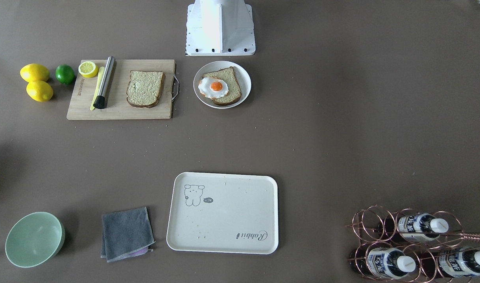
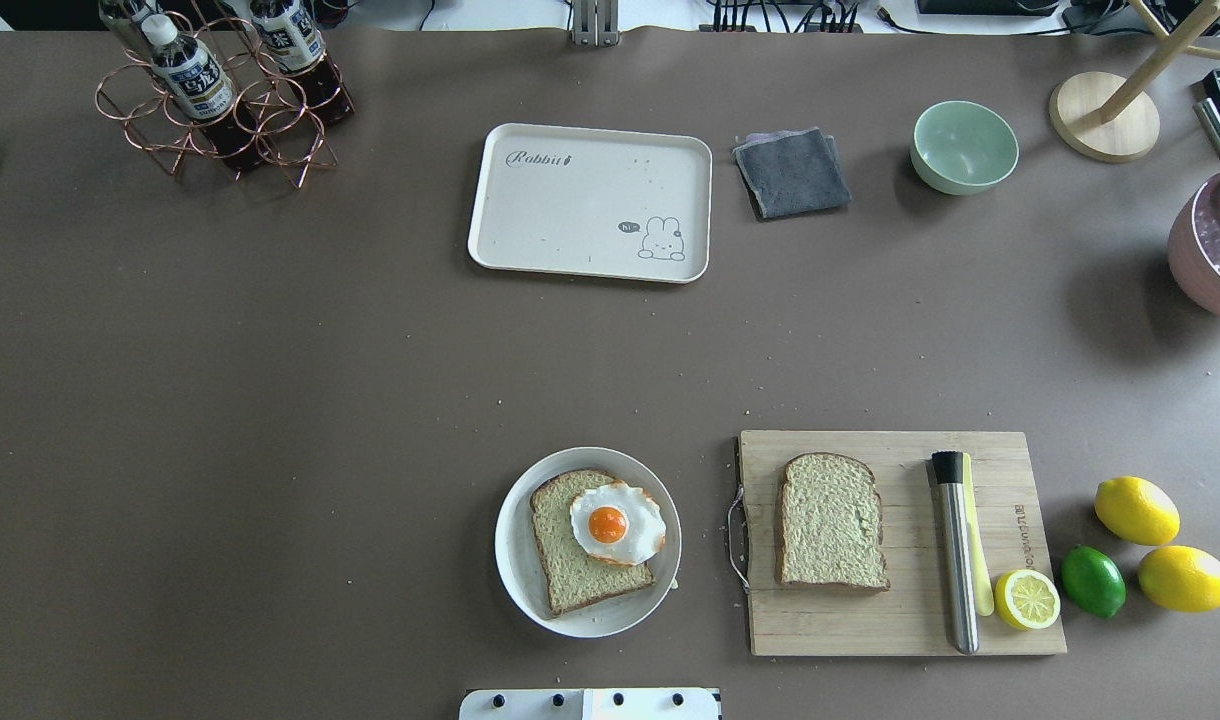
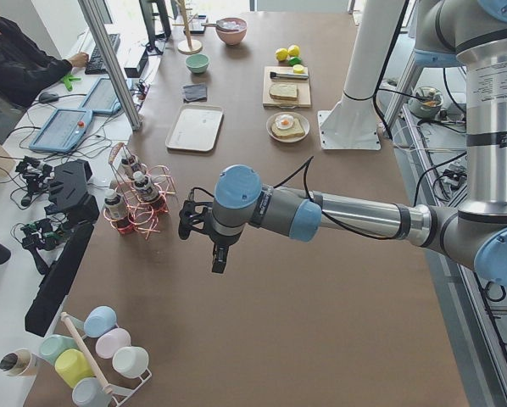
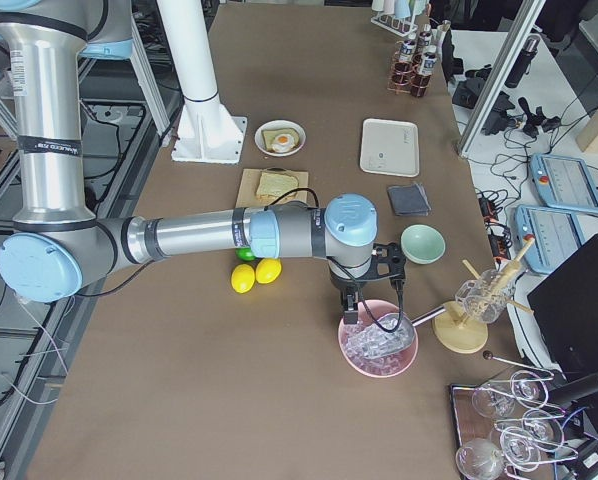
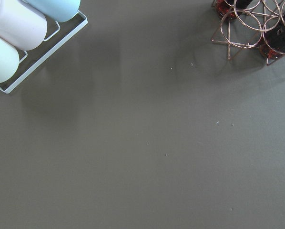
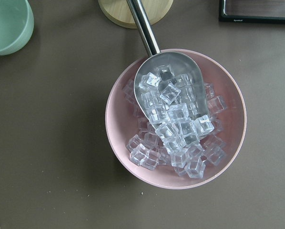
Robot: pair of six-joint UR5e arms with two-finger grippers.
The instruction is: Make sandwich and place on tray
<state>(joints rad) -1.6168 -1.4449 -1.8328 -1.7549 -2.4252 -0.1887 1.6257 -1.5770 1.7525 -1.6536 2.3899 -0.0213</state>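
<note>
One brown bread slice [image 2: 575, 560] lies on a round white plate [image 2: 515, 565] with a fried egg [image 2: 616, 522] on top. A second slice [image 2: 830, 520] lies on the wooden cutting board [image 2: 900, 625]. The cream tray [image 2: 570, 215] stands bare at the far middle of the table. My left gripper [image 3: 219, 261] hangs over bare table near the bottle rack, far from the food. My right gripper [image 4: 351, 312] hangs over a pink bowl of ice. Both show only in the side views, so I cannot tell whether they are open or shut.
On the board lie a steel tool [image 2: 955, 550] and a lemon half [image 2: 1026, 599]; two lemons [image 2: 1136, 510] and a lime [image 2: 1092, 580] sit beside it. A grey cloth [image 2: 792, 172], a green bowl [image 2: 964, 146], a bottle rack [image 2: 220, 95] and the ice bowl [image 6: 118, 138] are around.
</note>
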